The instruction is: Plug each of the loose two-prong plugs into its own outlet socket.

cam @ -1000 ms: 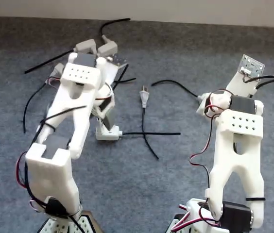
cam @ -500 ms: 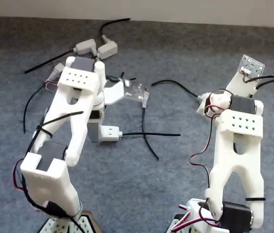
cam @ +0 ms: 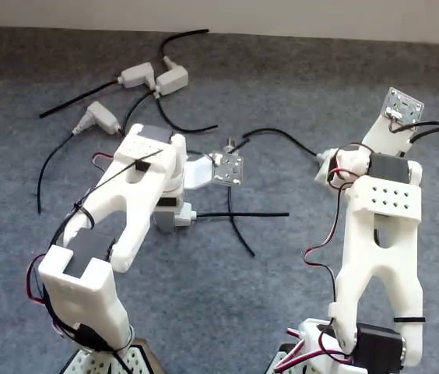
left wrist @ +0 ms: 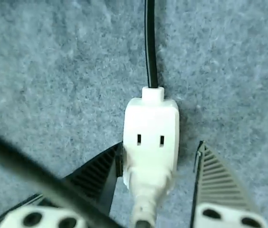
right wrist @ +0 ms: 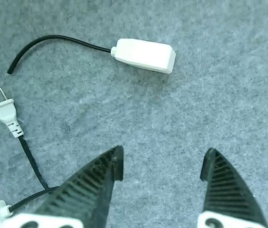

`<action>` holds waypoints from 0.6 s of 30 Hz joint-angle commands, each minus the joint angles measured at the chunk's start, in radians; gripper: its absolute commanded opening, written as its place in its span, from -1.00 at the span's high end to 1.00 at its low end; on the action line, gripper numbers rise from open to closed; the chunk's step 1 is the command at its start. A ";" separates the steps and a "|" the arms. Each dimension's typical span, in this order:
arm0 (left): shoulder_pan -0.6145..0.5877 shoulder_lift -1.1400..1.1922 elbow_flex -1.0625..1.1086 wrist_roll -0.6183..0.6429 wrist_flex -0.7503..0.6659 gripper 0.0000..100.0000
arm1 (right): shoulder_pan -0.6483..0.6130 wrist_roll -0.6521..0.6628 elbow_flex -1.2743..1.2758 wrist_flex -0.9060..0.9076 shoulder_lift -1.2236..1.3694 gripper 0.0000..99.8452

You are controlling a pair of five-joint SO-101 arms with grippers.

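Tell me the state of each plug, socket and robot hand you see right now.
Left hand: open, fingers either side of a socket.
White rectangular plastic two-slot socket: slots empty, between the left hand's fingers.
Right hand: open, empty.
White plastic two-prong plug: loose on grey carpet, prongs bare.
White oblong plastic socket block: lying flat, nothing plugged in.

High view fixed above the near side, looking down and forward over the grey tabletop (cam: pixel 266 300), left wrist view pointing straight down, very close on a white outlet socket (left wrist: pixel 150 137), right wrist view downward from higher, all sharing this tabletop.
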 commanded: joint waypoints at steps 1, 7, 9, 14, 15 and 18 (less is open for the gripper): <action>0.016 -0.039 0.031 0.011 -0.071 0.50 | 0.013 0.011 -0.010 -0.016 -0.038 0.48; 0.015 -0.039 0.031 0.058 -0.120 0.66 | 0.013 0.009 -0.008 -0.016 -0.038 0.48; 0.004 -0.041 0.031 0.114 -0.163 0.79 | 0.013 0.009 -0.008 -0.016 -0.038 0.48; -0.048 -0.041 -0.091 0.319 -0.226 0.98 | 0.013 0.009 -0.007 -0.016 -0.038 0.48; -0.067 -0.041 -0.147 0.390 -0.226 0.96 | 0.013 0.008 -0.007 -0.016 -0.038 0.48; -0.140 -0.041 -0.332 0.606 -0.224 0.96 | 0.013 0.008 -0.007 -0.016 -0.038 0.48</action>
